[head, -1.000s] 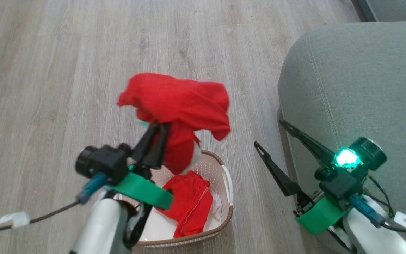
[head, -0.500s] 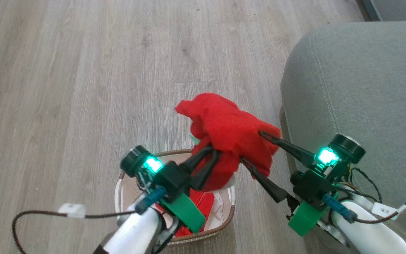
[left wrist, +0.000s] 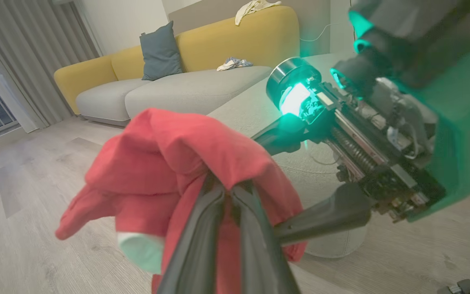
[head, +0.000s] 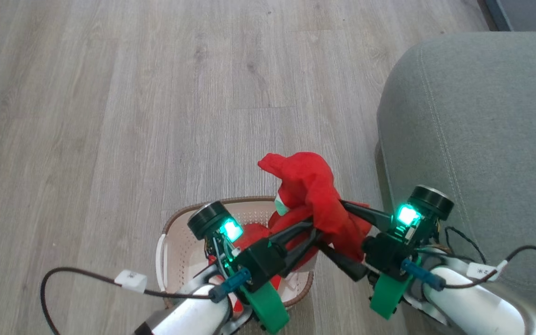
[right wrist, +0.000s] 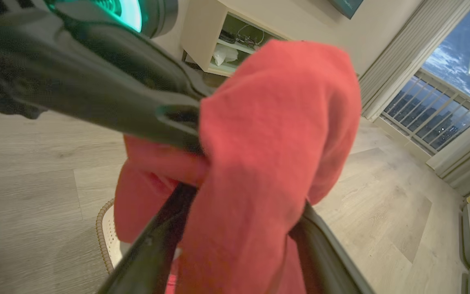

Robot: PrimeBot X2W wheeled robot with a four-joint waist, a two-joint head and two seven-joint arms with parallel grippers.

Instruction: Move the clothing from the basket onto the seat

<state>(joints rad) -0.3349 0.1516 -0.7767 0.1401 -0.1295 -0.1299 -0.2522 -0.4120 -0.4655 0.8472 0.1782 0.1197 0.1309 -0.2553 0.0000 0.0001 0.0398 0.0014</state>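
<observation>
Seen from the head, a bundle of red clothing (head: 310,190) hangs in the air above the far right corner of the basket (head: 179,253), just beside the seat (head: 472,116) and not resting on it. The basket stands on the wood floor (head: 110,93), left of the seat.

The left tool (head: 313,229) is clenched on the cloth. The left wrist view makes this plain: its two fingers (left wrist: 202,237) are pressed close together with red fabric pinched between them. That view also shows a pale band (left wrist: 139,250) at the bundle's lower edge, the right tool's green light (left wrist: 296,98) close by, and a yellow-backed sofa (left wrist: 235,41) behind.

The right tool (head: 331,223) is released, with one finger on each side of the bundle. In the right wrist view the cloth drapes between its parted fingers (right wrist: 153,249). Below the cloth the same view shows the basket's woven rim, and off to the side a window (right wrist: 435,110).
</observation>
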